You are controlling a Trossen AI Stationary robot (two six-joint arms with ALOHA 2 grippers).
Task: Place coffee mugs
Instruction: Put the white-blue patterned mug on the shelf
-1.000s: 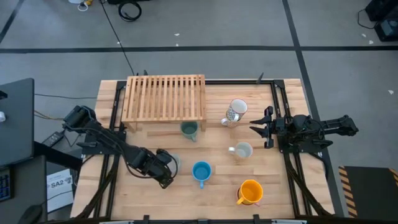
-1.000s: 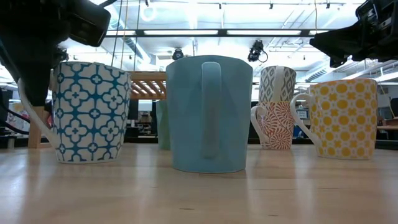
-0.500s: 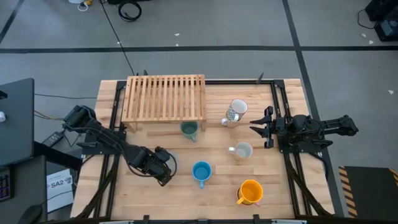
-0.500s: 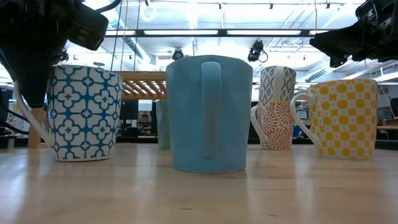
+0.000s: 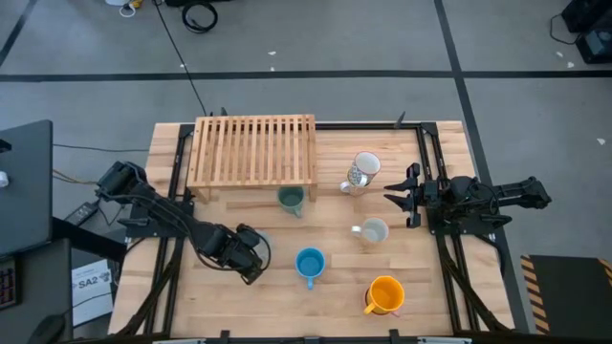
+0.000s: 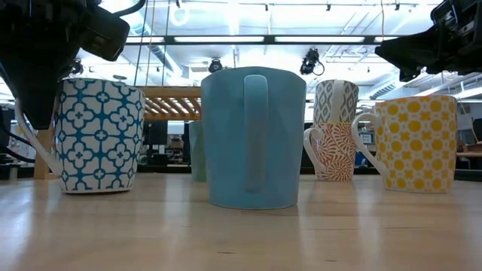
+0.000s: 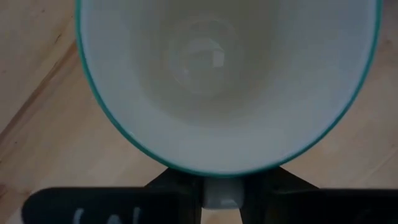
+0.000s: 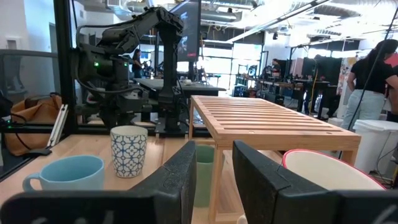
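My left gripper [image 5: 246, 256] stands over the white mug with blue flower pattern [image 6: 100, 135] at the table's near left and is shut on it; in the high view the gripper hides the mug. The left wrist view looks down into its teal-rimmed bowl [image 7: 224, 81]. My right gripper [image 5: 392, 198] waits open at the table's right, above the surface [image 6: 429, 41]. Standing on their bases are a light blue mug [image 5: 309, 263], an orange mug [image 5: 384, 294], a pale mug [image 5: 373, 231], a green mug [image 5: 291, 199] and a patterned white mug [image 5: 363, 170]. My left gripper pinches the patterned mug's handle [image 7: 221, 194] between its two fingers, coming from above and pointing down. The handle is on the mug's left side [image 6: 30, 147]. The mug stands upright, and its base seems to rest on the table.
A slatted wooden rack [image 5: 253, 151] stands at the far left of the table, with the green mug just in front of its right end. Bare wood lies along the near edge [image 5: 287, 315]. Black frame rails [image 5: 172, 239] run down both sides. People stand in the room beyond.
My left gripper has moved a little toward the table's left edge, carrying the patterned mug with it. The mug was upright a second ago and still stands upright. The right arm has kept still.
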